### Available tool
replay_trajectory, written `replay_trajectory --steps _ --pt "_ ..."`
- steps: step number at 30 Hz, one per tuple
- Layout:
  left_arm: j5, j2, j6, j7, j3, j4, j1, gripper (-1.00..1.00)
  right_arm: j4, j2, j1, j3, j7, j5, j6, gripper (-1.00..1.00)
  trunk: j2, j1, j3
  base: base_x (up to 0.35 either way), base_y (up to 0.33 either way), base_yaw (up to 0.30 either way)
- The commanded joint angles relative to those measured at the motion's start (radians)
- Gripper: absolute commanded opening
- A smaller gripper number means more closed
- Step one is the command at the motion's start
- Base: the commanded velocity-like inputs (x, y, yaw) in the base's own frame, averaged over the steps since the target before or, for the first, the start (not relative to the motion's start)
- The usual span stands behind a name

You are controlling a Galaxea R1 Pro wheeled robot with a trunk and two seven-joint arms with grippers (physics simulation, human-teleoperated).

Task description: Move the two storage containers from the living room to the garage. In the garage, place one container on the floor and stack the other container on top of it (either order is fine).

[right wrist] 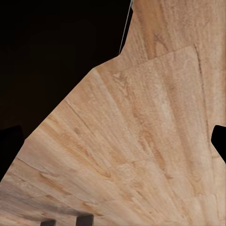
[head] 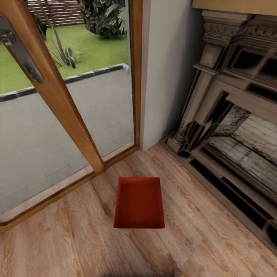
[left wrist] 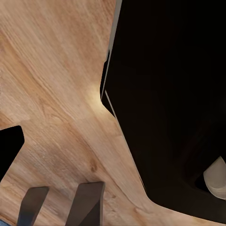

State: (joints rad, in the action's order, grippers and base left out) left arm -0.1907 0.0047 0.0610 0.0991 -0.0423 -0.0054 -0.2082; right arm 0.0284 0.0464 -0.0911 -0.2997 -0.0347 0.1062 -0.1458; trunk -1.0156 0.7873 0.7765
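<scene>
One red-orange open-top storage container (head: 139, 204) rests empty on the pale wood plank floor (head: 69, 238) of the living room, its long side pointing away from me. It lies between the glass door and the fireplace, touching neither. In the left wrist view my left gripper (left wrist: 63, 190) hangs over bare planks, a gap between its two grey fingers and nothing in it. Just the tips of my right gripper (right wrist: 66, 219) appear, slightly apart, also above bare planks. Neither gripper is near the container. The garage is out of view.
A wood-framed glass door (head: 65, 111) with a metal handle (head: 21, 54) stands at the left, a paved yard and lawn behind it. A white wall corner (head: 165, 69) sits behind the container, and a dark carved fireplace (head: 231, 127) is at the right. My dark base (left wrist: 174, 94) looms beside each wrist.
</scene>
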Motion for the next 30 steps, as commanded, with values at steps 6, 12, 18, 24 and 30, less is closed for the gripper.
replay_trajectory --steps 6,12,18,24,30 --pt "-0.004 0.000 0.003 0.001 -0.004 0.001 0.000 1.00 0.003 0.000 -0.001 -0.009 -0.002 0.010 -0.006 1.00 0.000 0.000 0.001 0.000 0.002 0.000" --pt "-0.004 0.000 0.003 0.001 -0.004 0.001 0.000 1.00 0.003 0.000 -0.001 -0.009 -0.006 0.010 -0.006 1.00 0.000 0.000 0.001 0.000 0.000 0.000" --pt "-0.003 0.000 0.003 0.001 -0.004 0.001 0.000 1.00 0.003 0.000 -0.001 -0.009 -0.008 0.011 -0.006 1.00 0.000 0.000 0.001 0.000 0.000 0.000" --pt "0.001 0.000 0.003 0.001 -0.002 0.001 0.000 1.00 0.003 -0.001 -0.001 -0.006 -0.008 0.016 -0.009 1.00 0.000 0.000 0.001 0.000 0.000 0.000" --pt "-0.001 0.011 0.001 0.001 -0.006 -0.007 0.000 1.00 0.002 -0.004 -0.001 -0.007 -0.002 0.009 -0.007 1.00 0.000 0.000 0.001 0.000 0.000 0.000"
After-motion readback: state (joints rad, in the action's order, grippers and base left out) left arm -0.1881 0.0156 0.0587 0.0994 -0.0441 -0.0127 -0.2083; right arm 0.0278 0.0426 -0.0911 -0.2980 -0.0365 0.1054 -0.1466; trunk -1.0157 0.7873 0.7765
